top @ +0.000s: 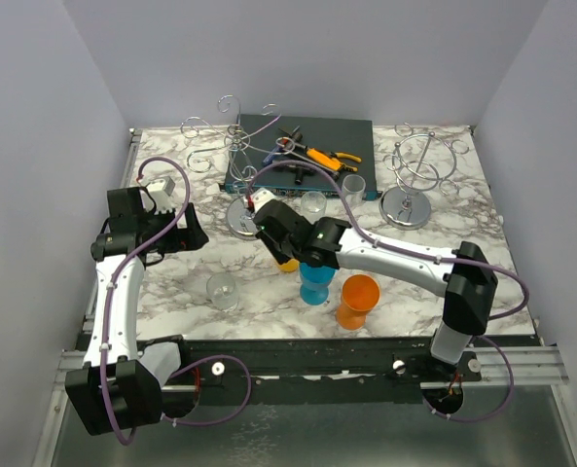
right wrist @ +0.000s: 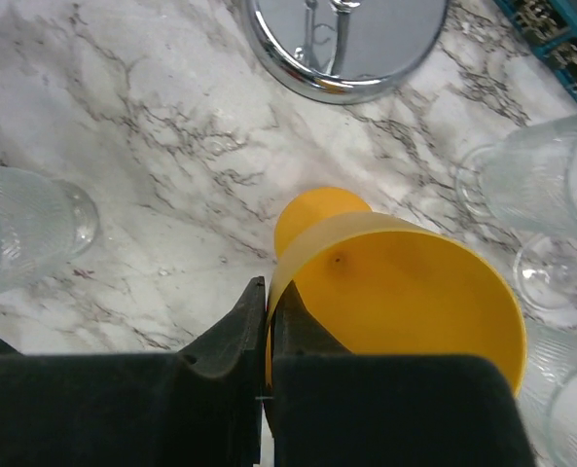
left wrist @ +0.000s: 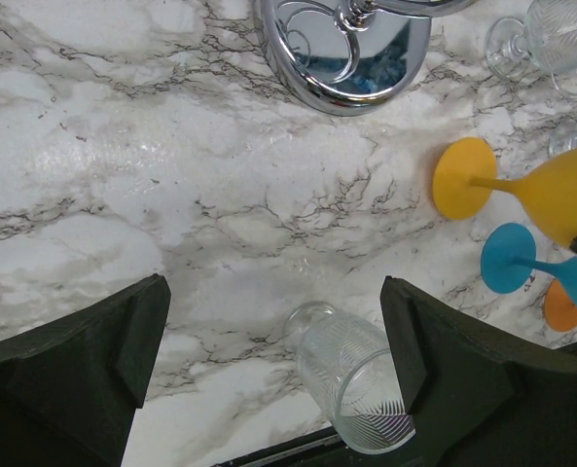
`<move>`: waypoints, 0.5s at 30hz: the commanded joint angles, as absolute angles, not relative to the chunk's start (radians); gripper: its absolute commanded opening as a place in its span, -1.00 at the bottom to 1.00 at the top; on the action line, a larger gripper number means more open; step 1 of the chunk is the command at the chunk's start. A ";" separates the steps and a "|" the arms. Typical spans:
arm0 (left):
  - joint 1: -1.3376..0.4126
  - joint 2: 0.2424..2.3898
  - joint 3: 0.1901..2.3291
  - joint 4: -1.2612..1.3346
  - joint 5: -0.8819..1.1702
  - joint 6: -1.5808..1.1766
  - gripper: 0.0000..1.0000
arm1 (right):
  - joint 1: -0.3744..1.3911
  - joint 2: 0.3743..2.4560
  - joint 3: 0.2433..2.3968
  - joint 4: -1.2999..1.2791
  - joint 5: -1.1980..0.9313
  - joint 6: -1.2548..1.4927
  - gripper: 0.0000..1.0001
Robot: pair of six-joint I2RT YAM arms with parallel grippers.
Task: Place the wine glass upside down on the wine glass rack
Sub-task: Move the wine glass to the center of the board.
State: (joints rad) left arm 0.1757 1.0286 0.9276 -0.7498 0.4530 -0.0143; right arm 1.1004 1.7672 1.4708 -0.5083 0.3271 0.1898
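The yellow wine glass stands upright with its mouth facing up, near the round chrome base of the wine glass rack. My right gripper is shut on its rim, one finger inside the bowl and one outside. In the top view the right gripper covers most of the yellow glass, just right of the rack's base. My left gripper is open above the marble at the left, holding nothing. The left wrist view shows the yellow glass from the side.
A clear glass stands under the left gripper, near its right finger. A blue glass and an orange glass stand in front of the right arm. More clear glasses sit behind. A second chrome rack and a dark box with tools stand at the back.
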 commanded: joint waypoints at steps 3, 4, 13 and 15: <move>0.181 1.035 0.933 -0.754 0.511 -0.005 0.97 | 1.050 1.658 1.464 -0.629 0.338 0.165 -0.90; 0.181 1.035 0.933 -0.755 0.515 -0.005 0.97 | 1.046 1.652 1.451 -0.626 0.326 0.170 -0.87; 0.181 1.010 0.934 -0.755 0.533 -0.006 0.97 | 1.002 1.662 1.397 -0.585 0.223 0.199 -0.69; 0.181 1.003 0.934 -0.755 0.531 -0.005 0.97 | 0.991 1.667 1.398 -0.585 0.215 0.198 -0.58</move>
